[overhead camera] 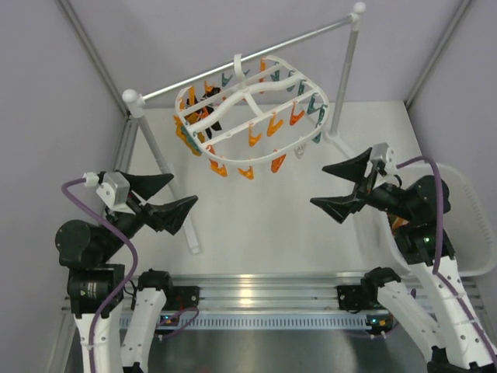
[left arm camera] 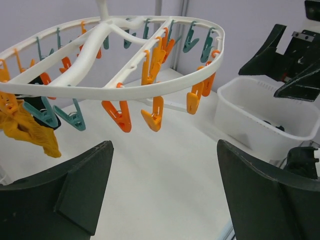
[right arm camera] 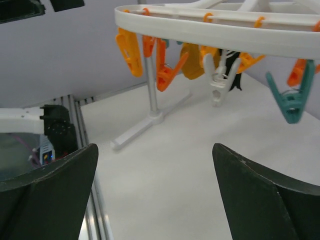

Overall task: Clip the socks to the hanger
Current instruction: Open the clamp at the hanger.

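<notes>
Hanger (left arm camera: pixel 125 91): white plastic oval frame with cross bars. It is hooked on a grey rail (overhead camera: pixel 248 53) at the back centre, above the white table (overhead camera: pixel 256 225), and is fitted with orange and teal pegs (left arm camera: pixel 120 115).

Listed left to right, top view:

1. Left gripper (overhead camera: pixel 184 190): black fingers spread wide, nothing between them. It points toward the hanger, lower and apart from it.
2. Mustard sock (overhead camera: pixel 185 136): clipped at the hanger's left edge and hanging crumpled.
3. Dark sock (overhead camera: pixel 208 99): clipped on the left part of the frame, just behind the mustard one.
4. Right gripper (overhead camera: pixel 318 185): fingers spread wide and empty, near the hanger's right front.
5. White basket (left arm camera: pixel 245 120): at the far right on the table, with dark items inside that are too small to identify.
</notes>
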`<state>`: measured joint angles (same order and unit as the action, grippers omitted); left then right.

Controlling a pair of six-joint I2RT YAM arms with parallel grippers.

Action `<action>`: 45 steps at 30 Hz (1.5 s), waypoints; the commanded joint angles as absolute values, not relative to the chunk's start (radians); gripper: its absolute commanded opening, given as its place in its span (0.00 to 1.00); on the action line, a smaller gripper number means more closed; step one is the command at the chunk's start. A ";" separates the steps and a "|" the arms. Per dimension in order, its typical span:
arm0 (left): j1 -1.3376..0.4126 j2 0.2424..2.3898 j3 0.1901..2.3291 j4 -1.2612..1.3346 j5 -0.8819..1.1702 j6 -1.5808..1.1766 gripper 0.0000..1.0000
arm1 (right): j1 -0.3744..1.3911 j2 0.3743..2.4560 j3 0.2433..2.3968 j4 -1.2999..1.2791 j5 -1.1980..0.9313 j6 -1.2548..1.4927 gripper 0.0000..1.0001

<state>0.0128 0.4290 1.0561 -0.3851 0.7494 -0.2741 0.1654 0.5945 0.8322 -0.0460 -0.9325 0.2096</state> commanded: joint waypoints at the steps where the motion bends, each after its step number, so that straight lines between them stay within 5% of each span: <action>1: 0.017 0.422 1.022 -0.226 0.835 -0.365 0.89 | 0.345 0.658 0.879 0.043 -0.807 0.111 0.95; 5: 0.017 0.446 1.014 -0.210 0.831 -0.371 0.88 | 0.633 0.730 0.899 0.075 -0.606 -0.026 0.86; 9: 0.017 0.466 1.014 -0.204 0.821 -0.362 0.88 | 0.756 0.802 0.911 0.141 -0.473 -0.099 0.71; 16: 0.017 0.485 1.006 -0.186 0.810 -0.361 0.87 | 0.974 0.946 0.939 0.256 -0.318 -0.175 0.61; 20: 0.017 0.483 1.005 -0.186 0.825 -0.350 0.87 | 0.999 0.995 0.930 0.327 -0.151 -0.166 0.53; 31: 0.017 0.483 0.977 -0.150 0.848 -0.344 0.87 | 0.997 1.065 0.931 0.371 -0.025 -0.190 0.52; 40: 0.017 0.502 0.945 -0.135 0.881 -0.350 0.87 | 1.008 1.077 0.965 0.399 -0.121 -0.251 0.50; 45: 0.018 0.518 0.940 -0.095 0.903 -0.377 0.86 | 1.017 1.085 0.985 0.374 -0.170 -0.268 0.40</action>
<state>0.0128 0.5030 0.9413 -0.1829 0.8669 -0.3561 0.9936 1.0775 0.9279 0.3328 -0.1135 -0.2436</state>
